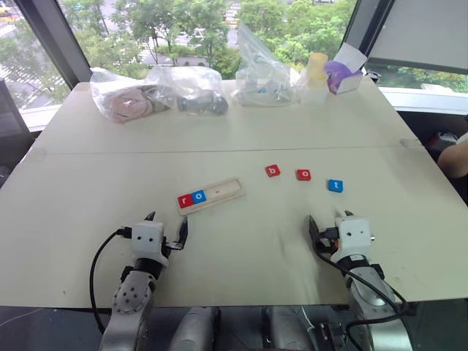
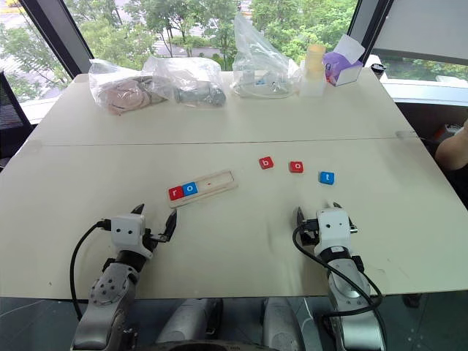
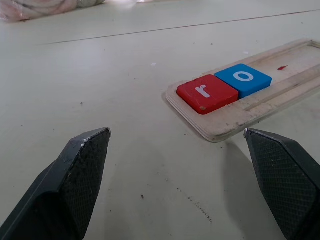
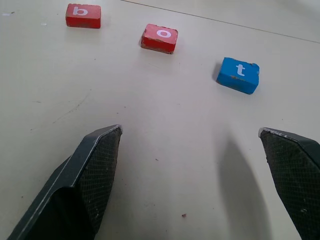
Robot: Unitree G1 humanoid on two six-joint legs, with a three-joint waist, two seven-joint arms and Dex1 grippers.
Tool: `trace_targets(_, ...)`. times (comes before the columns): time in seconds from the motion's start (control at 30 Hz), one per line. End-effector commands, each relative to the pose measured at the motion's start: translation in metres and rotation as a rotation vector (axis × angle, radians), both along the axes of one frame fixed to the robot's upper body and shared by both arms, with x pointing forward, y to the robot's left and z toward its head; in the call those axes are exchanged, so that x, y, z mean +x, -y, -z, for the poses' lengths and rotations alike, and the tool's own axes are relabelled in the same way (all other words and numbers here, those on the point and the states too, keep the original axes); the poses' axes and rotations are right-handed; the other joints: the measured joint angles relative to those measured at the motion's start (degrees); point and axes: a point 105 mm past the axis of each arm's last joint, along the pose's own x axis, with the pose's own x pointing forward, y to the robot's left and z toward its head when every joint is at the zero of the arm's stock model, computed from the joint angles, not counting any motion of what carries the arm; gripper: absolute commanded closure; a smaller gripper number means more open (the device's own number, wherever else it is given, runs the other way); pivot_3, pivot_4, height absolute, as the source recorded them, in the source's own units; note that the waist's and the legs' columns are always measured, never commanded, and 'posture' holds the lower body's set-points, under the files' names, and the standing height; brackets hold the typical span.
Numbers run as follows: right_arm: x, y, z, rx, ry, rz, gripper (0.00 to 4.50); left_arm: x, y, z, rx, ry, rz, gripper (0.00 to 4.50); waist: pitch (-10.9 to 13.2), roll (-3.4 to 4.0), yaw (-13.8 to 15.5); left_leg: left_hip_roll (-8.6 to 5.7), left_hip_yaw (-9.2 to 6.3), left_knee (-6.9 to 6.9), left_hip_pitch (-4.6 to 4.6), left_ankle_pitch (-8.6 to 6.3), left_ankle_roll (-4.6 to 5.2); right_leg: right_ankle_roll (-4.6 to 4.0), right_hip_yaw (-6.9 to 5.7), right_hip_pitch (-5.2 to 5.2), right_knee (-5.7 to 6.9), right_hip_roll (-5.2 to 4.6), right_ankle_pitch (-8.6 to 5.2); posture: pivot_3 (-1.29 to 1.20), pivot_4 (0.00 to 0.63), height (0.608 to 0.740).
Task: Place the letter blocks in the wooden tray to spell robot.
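- The broad pale desk [image 1: 241, 139] carries everything; clear plastic bags [image 1: 186, 89] of odds and ends lie along its far edge, well apart from the work.
- The long narrow pale-wood tray [image 1: 219, 192] with rounded corners lies near the left end effector [image 1: 167, 228], tilted slightly. It looks stiff and light, so a push could slide it.
- The left end effector and the right end effector [image 1: 327, 223] both hover low over the desk with fingers spread wide, holding nothing.
- The red square "r" block [image 3: 206, 93] and blue square "o" block [image 3: 243, 79] sit side by side, touching, at the tray's near end.
- The red "b" block [image 4: 83, 15], red "o" block [image 4: 159, 38] and blue "t" block [image 4: 238, 75] lie in a loose row on the desk ahead of the right end effector.
- These blocks look rigid, light and smooth-faced; I judge pinching opposite side walls safest, squarely, lest one skid away.
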Motion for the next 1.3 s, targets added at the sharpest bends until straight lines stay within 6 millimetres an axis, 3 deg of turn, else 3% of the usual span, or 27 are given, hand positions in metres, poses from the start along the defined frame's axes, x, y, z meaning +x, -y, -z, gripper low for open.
trace_targets(0.03, -0.001, 0.004, -0.005, -0.014, 0.012, 0.012, 0.04, -0.002, 0.003, -0.006, -0.014, 0.033, 0.0, 0.0, 0.03, -0.04, -0.01, 0.0, 0.0, 0.0, 0.0, 0.0, 0.0, 0.0, 0.0, 0.0, -0.01, 0.0, 0.0, 0.0, 0.15, 0.74)
trace_targets(0.97, 0.004, 0.002, -0.009, -0.043, 0.025, -0.018, 0.04, -0.002, -0.003, 0.008, -0.004, 0.031, 0.016, 0.0, 0.07, -0.07, -0.01, 0.0, -0.01, -0.02, -0.02, -0.07, -0.09, 0.0, -0.01, -0.01, -0.05, 0.0, 0.0, 0.0, 0.15, 0.74)
trace_targets(1.07, 0.007, 0.0, -0.014, -0.067, 0.041, -0.062, 0.04, -0.002, -0.001, 0.004, 0.011, 0.04, 0.043, 0.0, 0.08, -0.07, -0.02, 0.0, -0.01, -0.02, -0.02, -0.07, -0.09, 0.01, -0.02, -0.01, -0.05, 0.0, 0.0, 0.0, 0.15, 0.74)
trace_targets(1.3, 0.019, -0.013, -0.056, -0.244, 0.148, -0.335, 0.04, 0.002, 0.004, -0.022, 0.003, 0.067, 0.232, 0.0, 0.29, -0.05, -0.13, 0.01, 0.0, -0.03, -0.02, 0.0, 0.03, 0.0, -0.1, -0.02, -0.04, 0.04, 0.0, 0.0, 0.15, 0.74)
